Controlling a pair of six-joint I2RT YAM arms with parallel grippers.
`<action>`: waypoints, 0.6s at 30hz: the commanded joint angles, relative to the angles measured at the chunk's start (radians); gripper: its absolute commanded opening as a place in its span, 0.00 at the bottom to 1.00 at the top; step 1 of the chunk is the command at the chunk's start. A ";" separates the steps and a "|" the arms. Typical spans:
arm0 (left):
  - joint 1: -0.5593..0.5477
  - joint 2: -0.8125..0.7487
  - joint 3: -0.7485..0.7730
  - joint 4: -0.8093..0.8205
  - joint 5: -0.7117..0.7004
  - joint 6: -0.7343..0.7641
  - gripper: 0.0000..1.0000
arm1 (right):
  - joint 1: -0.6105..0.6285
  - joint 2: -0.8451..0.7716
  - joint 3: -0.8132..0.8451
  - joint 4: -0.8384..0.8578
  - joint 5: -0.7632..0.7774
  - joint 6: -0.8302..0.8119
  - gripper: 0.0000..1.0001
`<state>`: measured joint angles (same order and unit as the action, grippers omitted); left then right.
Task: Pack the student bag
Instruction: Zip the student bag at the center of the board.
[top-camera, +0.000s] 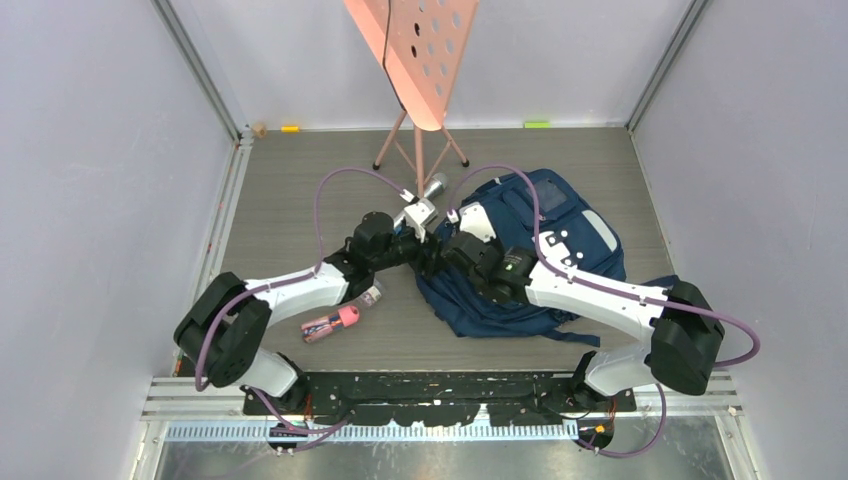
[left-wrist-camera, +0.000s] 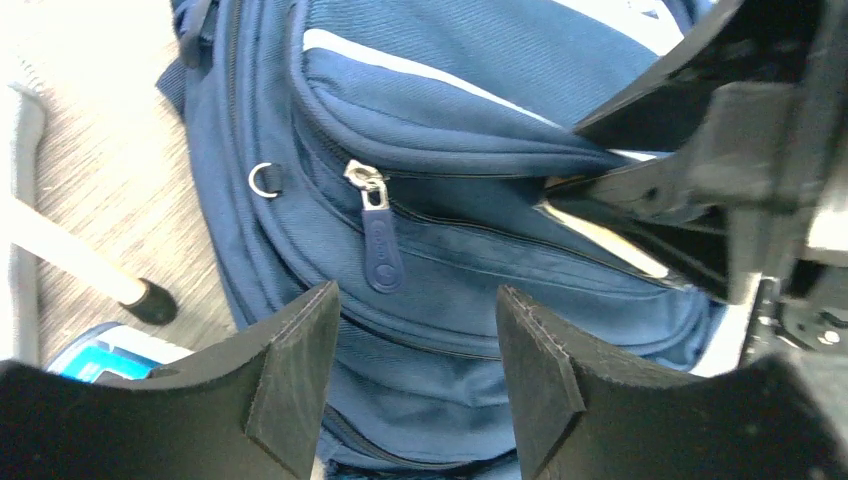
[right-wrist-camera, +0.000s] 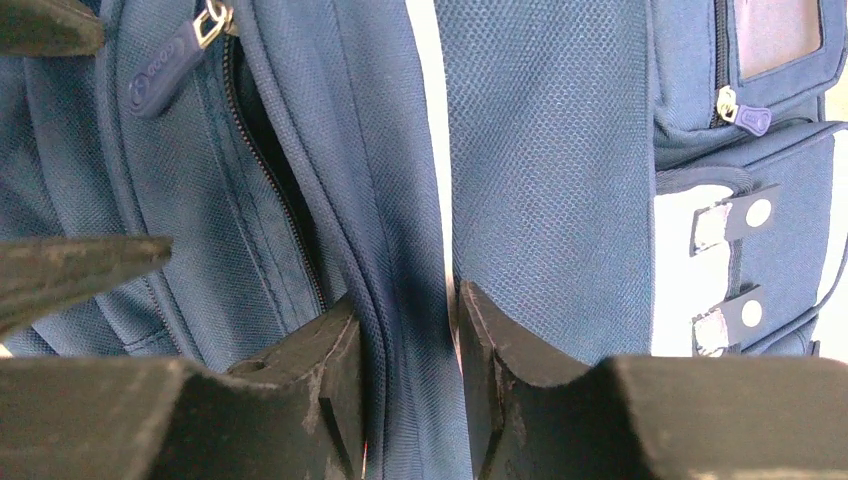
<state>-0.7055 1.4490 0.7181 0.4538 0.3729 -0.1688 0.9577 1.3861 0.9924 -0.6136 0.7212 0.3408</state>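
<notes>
The student bag (top-camera: 560, 225) is a navy backpack lying right of centre on the grey floor. My right gripper (top-camera: 442, 262) is at its left edge; in the right wrist view the gripper (right-wrist-camera: 408, 375) is part open around a fold of the bag's fabric (right-wrist-camera: 400, 250) beside a partly open zipper (right-wrist-camera: 265, 170). My left gripper (top-camera: 418, 248) is close by on the left. In the left wrist view it (left-wrist-camera: 415, 365) is open and empty, just over the bag (left-wrist-camera: 450, 100), with a zipper pull (left-wrist-camera: 381, 250) in front of its jaws.
A pink music stand (top-camera: 420, 60) stands at the back centre, its legs close to the bag. A silver cylinder (top-camera: 435, 185) lies near its foot. A pink bottle (top-camera: 335, 320) lies on the floor by the left arm. Walls close in on both sides.
</notes>
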 joint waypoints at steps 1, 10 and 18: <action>-0.017 0.033 0.049 0.039 -0.125 0.072 0.60 | -0.017 -0.050 -0.007 0.020 0.057 0.023 0.39; -0.068 0.066 0.081 0.060 -0.146 0.123 0.61 | -0.030 -0.048 -0.013 0.038 0.021 0.013 0.38; -0.088 0.108 0.124 0.062 -0.228 0.156 0.57 | -0.036 -0.055 -0.018 0.044 -0.007 0.017 0.38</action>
<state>-0.7799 1.5475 0.7918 0.4507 0.1989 -0.0559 0.9272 1.3693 0.9768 -0.5907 0.7078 0.3435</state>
